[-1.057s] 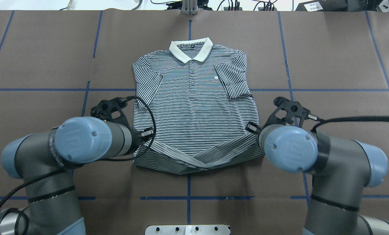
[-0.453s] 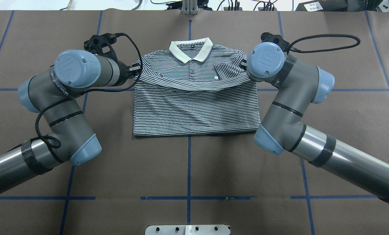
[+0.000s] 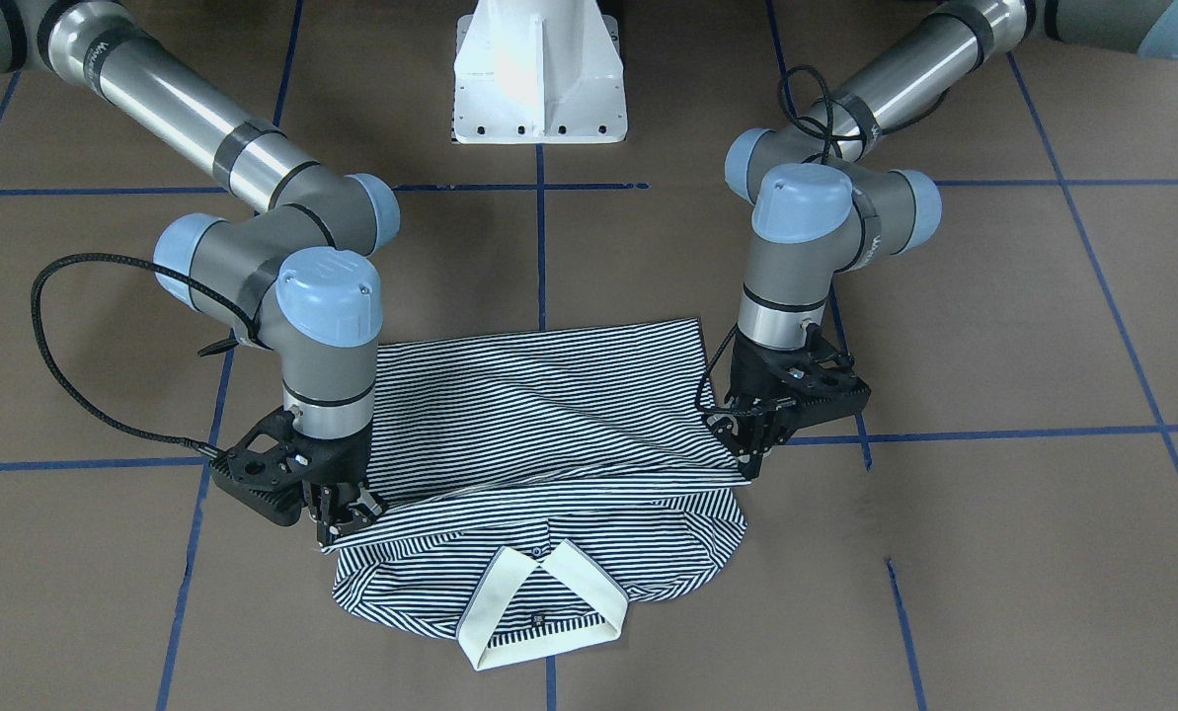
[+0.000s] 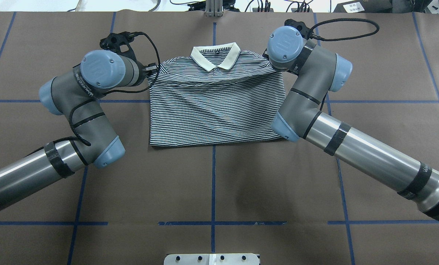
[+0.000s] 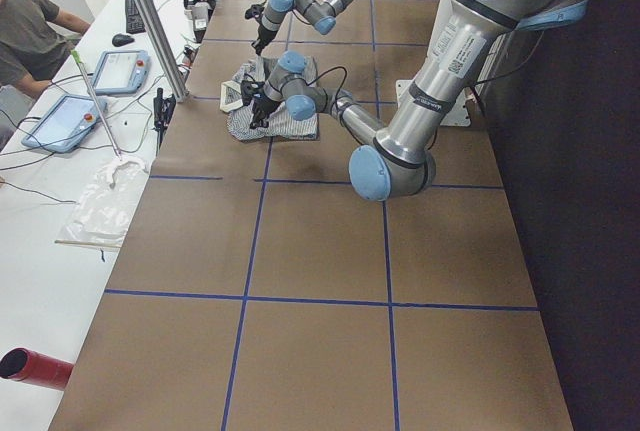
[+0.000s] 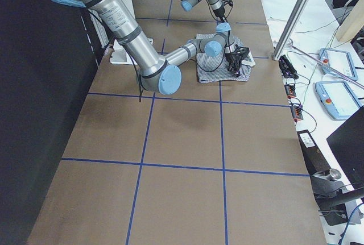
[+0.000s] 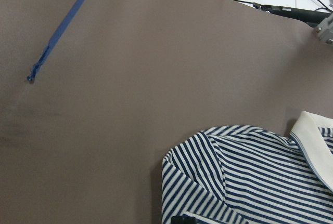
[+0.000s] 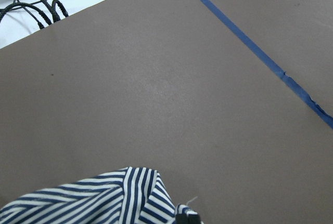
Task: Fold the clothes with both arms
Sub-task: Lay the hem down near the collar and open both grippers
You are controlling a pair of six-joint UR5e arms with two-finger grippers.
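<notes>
You can see the left tool (image 3: 752,456) and the right tool (image 3: 340,521) each pinching one end of the hem of the polo shirt (image 3: 549,415), folded up just short of its white collar (image 3: 539,602); the shirt lies on the brown counter (image 3: 993,326) between the two arms

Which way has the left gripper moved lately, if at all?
Yes: the left gripper carried the shirt hem across the blue tape line, away from the robot, towards the collar.

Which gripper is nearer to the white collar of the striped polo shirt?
Right. The right gripper pinches the folded-over edge of the polo shirt to one side of the collar; the left gripper pinches that edge's other end, farther from the collar.
</notes>
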